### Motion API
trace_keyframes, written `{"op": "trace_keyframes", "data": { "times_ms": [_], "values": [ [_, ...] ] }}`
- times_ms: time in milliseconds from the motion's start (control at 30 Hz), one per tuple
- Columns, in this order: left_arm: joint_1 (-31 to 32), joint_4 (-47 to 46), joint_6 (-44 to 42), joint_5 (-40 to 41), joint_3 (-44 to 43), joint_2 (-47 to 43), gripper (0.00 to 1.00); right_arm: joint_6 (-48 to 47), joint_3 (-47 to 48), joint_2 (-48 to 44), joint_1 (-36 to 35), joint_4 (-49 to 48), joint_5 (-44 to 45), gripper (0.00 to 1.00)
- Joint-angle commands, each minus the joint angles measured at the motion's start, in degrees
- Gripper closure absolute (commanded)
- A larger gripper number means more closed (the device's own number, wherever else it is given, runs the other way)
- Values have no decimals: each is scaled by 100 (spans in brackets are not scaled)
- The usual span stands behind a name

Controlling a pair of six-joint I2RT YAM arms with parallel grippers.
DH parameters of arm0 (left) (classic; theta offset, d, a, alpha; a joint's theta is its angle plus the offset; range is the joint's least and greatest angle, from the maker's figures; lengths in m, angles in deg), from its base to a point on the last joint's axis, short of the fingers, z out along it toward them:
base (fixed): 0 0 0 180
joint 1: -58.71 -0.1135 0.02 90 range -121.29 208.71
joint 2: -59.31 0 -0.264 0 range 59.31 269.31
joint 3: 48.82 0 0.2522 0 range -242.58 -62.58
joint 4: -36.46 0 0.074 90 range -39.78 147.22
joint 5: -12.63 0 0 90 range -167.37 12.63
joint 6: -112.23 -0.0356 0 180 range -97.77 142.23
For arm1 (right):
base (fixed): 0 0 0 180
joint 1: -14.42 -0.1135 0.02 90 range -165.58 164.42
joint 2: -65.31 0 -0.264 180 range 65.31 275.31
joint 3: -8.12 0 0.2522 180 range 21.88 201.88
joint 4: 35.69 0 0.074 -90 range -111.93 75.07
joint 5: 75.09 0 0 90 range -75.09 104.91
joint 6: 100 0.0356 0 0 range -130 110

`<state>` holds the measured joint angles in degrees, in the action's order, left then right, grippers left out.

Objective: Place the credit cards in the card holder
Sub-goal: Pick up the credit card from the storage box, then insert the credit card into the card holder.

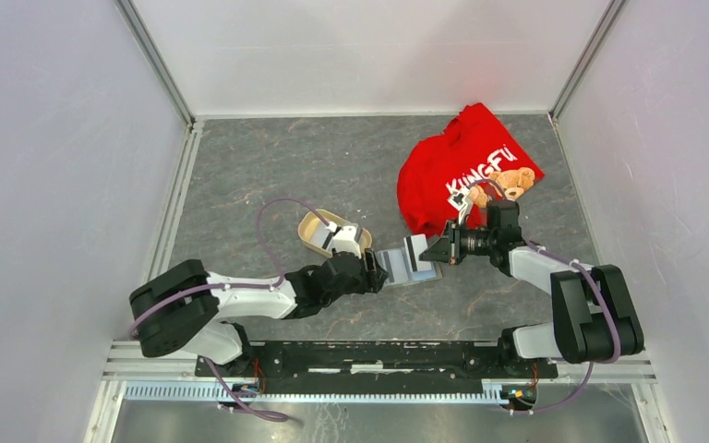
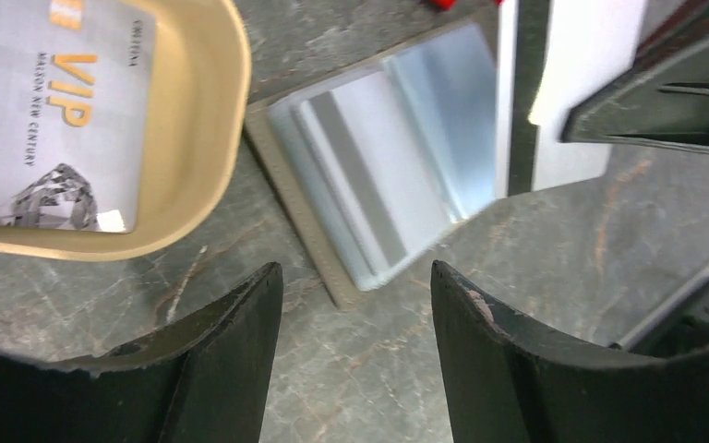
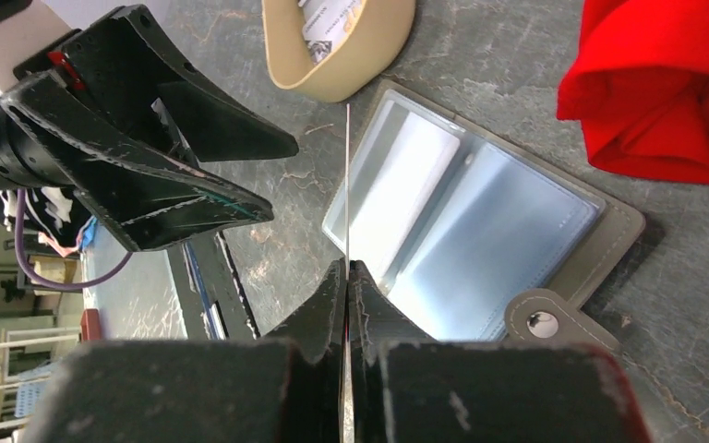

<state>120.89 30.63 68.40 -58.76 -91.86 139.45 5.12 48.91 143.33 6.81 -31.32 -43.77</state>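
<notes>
Progress: we are judging it partway. The right gripper (image 3: pixel 348 268) is clamping one credit card (image 3: pixel 347 185) edge-on over the open card holder (image 3: pixel 480 231), which is lying on the table between the arms. The left gripper (image 2: pixel 355 277) is hovering empty with its jaws apart. We are counting a VIP card (image 2: pixel 55 111) waiting in the beige tray (image 2: pixel 205 111).

card holder (image 3: pixel 498 221): glossy plstc pkts, matt cover | credit card (image 2: pixel 591 74): smooth plstc | tray (image 2: pixel 212 111): smooth plstc | shirt (image 3: pixel 665 83): cloth
</notes>
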Motion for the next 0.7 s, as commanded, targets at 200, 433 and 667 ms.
{"op": "trace_keyframes", "data": {
  "times_ms": [200,433,667],
  "values": [
    [55,-62,261,583,-602,752,32,512,31,260,47,-235,452,100],
    [67,96,299,822,-721,1195,32,1071,20,656,35,-288,431,100],
    [53,257,395,970,-896,1566,41,1099,4,756,16,-285,483,100]
  ]
}}
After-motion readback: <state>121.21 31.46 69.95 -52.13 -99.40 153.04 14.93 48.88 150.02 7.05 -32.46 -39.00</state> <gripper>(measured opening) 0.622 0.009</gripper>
